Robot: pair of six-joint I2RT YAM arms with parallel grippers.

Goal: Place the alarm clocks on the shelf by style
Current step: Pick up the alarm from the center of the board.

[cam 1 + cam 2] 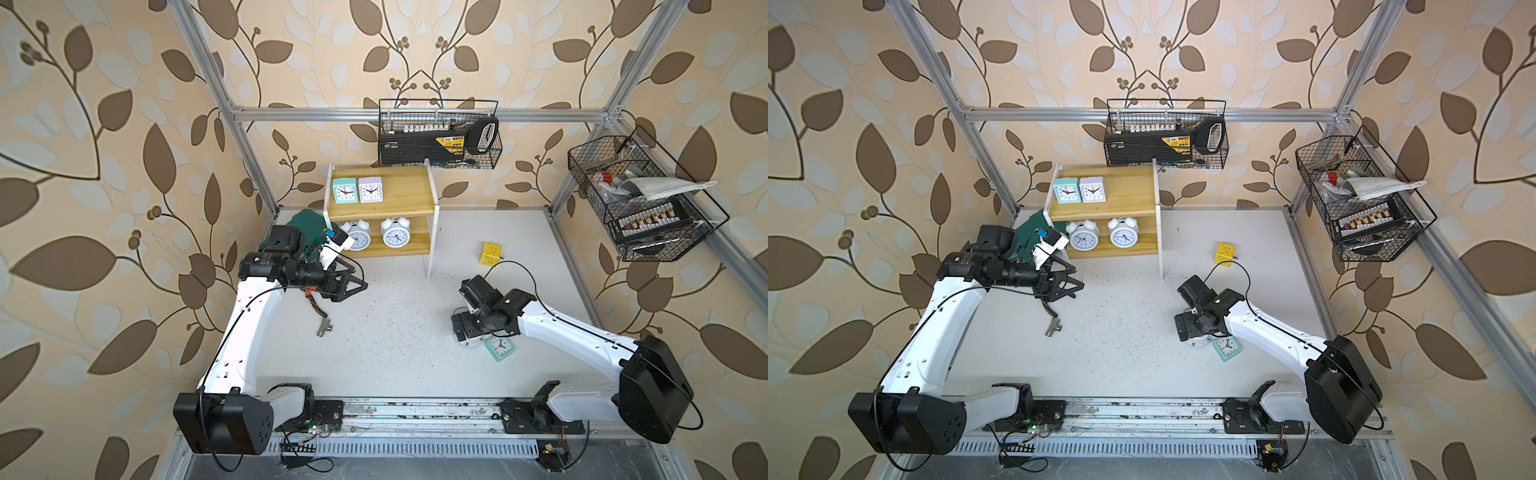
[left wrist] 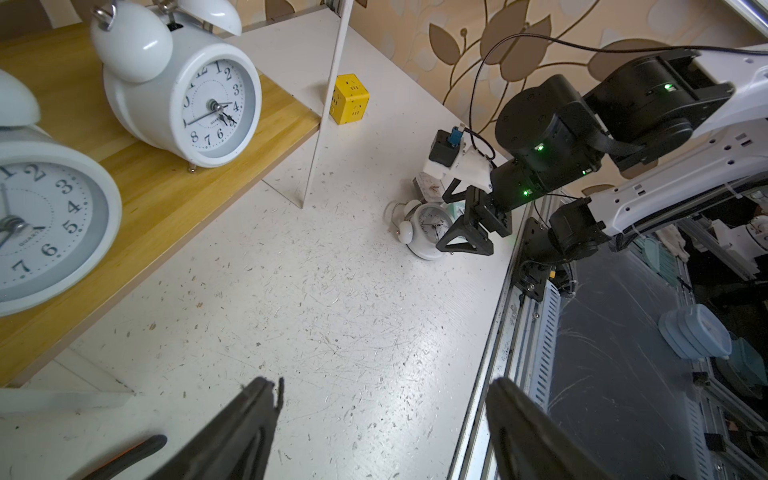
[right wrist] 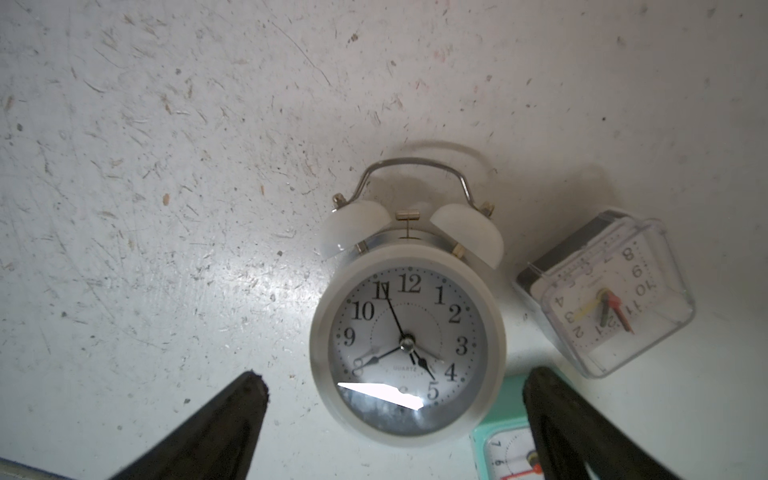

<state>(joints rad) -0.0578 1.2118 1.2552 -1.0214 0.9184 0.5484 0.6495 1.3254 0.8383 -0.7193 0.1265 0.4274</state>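
Small two-tier shelf of yellowish wood boards and thin white side frames (image 1: 399, 189), upper centre in both top views, at back of white speckled table (image 1: 395, 340). On top board, left end: mint-green square plastic clock (image 1: 345, 190) just beside pale white-lilac square clock (image 1: 370, 189), both upright, faces forward. On lower board: left round white twin-bell clock (image 1: 358, 235) and right round white twin-bell clock (image 1: 395, 235), upright, apart. Right of centre on table: second mint-green square clock (image 1: 500, 348), face up, skewed, just beside the right arm's wrist. Third round white twin-bell clock (image 3: 409, 345) mostly hidden under that arm in top views; whole only in right wrist view: flat on its back, chrome handle, black numerals. Greyish square clock in clear case (image 3: 611, 299) just beside it, skewed, likewise missed from above. Right gripper (image 3: 392, 384) spread wide, one finger either side of the lying round clock, gaps visible, nothing gripped. Left gripper (image 2: 384, 384) also wide and empty, over bare table in front of the lower board. Small metal feet under the lower-board clocks clear only in left wrist view.
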